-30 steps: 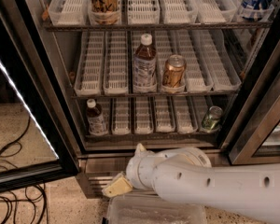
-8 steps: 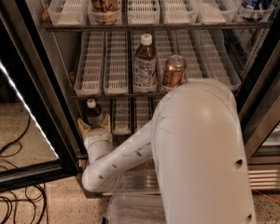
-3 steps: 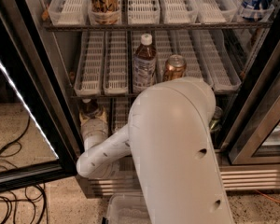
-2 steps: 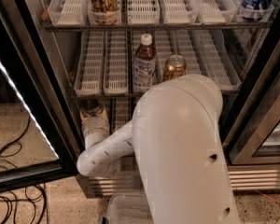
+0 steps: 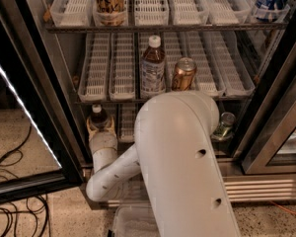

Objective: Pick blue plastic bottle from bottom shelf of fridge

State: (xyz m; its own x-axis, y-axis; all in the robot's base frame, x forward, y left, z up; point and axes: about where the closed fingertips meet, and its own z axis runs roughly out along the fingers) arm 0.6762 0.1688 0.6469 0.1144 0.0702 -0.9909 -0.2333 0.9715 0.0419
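The blue plastic bottle (image 5: 98,116), white cap and dark brown contents, stands at the left end of the bottom shelf (image 5: 128,125) of the fridge (image 5: 266,184). My gripper (image 5: 100,128) reaches in from below on the white arm (image 5: 177,162). Its tan fingers (image 5: 91,129) sit on both sides of the bottle's upper body and are shut on it. The bottle's label and base are hidden behind the gripper. The arm hides the middle of the bottom shelf.
A taller brown bottle (image 5: 152,68) and a gold can (image 5: 183,74) stand on the middle shelf. A small greenish can (image 5: 223,126) sits at the bottom shelf's right end. The black-framed glass door (image 5: 27,112) stands open at left, with cables (image 5: 10,181) on the floor.
Ten seconds ago the arm was outside below the fridge. It has since reached in to the bottle on the left. Over the last second it has barely moved.
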